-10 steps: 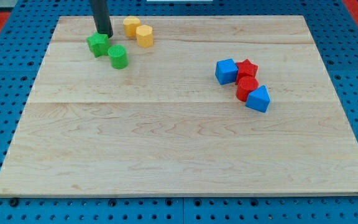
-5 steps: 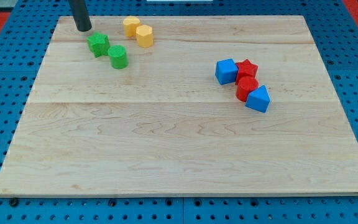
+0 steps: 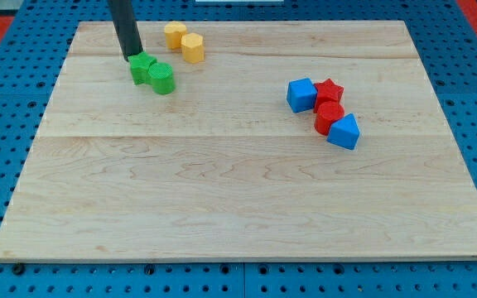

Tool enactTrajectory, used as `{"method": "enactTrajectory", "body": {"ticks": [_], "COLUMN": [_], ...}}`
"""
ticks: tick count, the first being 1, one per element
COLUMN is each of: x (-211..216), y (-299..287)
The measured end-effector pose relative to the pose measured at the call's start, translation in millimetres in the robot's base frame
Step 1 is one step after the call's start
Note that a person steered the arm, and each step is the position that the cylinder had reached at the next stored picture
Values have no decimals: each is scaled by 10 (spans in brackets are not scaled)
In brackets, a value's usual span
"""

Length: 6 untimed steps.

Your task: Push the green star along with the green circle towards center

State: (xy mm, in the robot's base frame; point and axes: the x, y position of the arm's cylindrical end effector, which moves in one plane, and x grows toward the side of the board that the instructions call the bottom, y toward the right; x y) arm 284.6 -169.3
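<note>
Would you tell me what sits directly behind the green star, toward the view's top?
My tip stands right behind the green star, at its upper-left edge, apparently touching. The green circle presses against the star's lower right. The rod hides the board strip behind it.

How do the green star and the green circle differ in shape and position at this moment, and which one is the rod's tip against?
The green star has a notched, pointed outline; the green circle is a round cylinder. The star lies nearer the view's top left, the circle toward the view's bottom right of it. My tip sits at the star's upper-left edge, while the circle is on the star's far side from it. Both are green and touch each other.
</note>
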Motion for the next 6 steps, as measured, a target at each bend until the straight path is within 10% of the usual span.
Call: {"method": "enactTrajectory", "body": {"ticks": [6], "x": [461], "y": [296]}}
